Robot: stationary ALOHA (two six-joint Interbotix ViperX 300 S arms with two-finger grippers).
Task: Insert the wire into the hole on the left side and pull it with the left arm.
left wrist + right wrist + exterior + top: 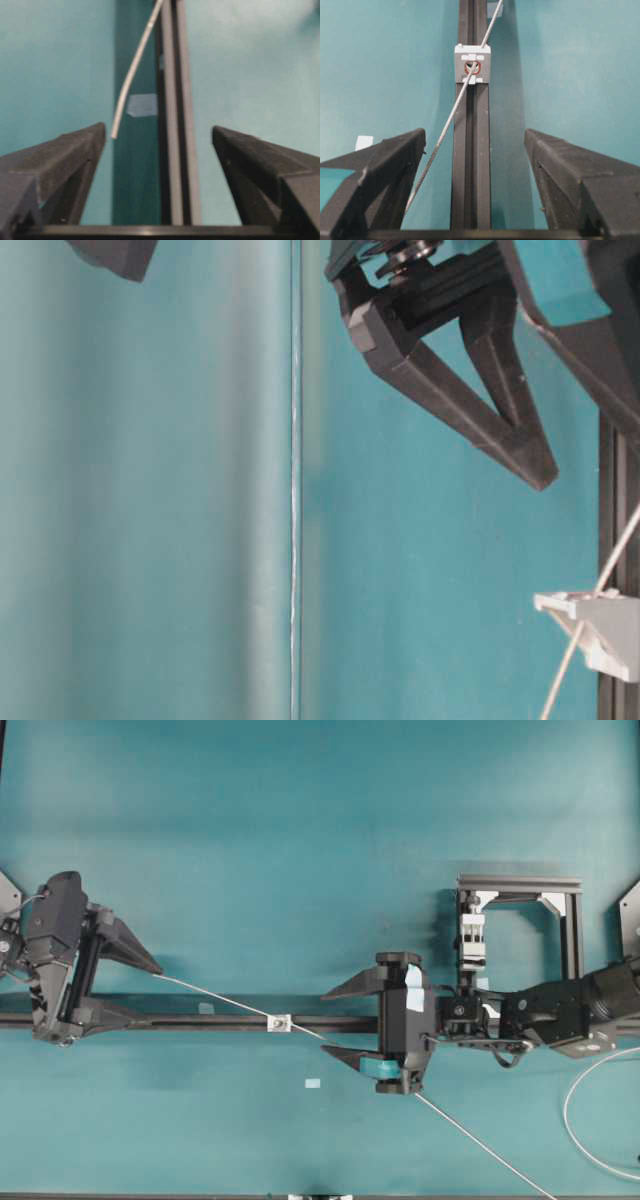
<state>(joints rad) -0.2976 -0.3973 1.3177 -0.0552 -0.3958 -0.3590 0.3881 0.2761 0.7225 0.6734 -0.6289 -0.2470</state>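
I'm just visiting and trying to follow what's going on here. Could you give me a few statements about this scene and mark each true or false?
1. The wire passes through the hole in the small block on the rail. True.
2. The left hand is clamped on the wire. False: its fingers stand apart, with the wire's end beside one fingertip, not pinched.
3. The right hand is open. True.
4. The right hand carries no tape. False: it bears teal and pale blue tape.
5. The wire lies across the dark rail. True.
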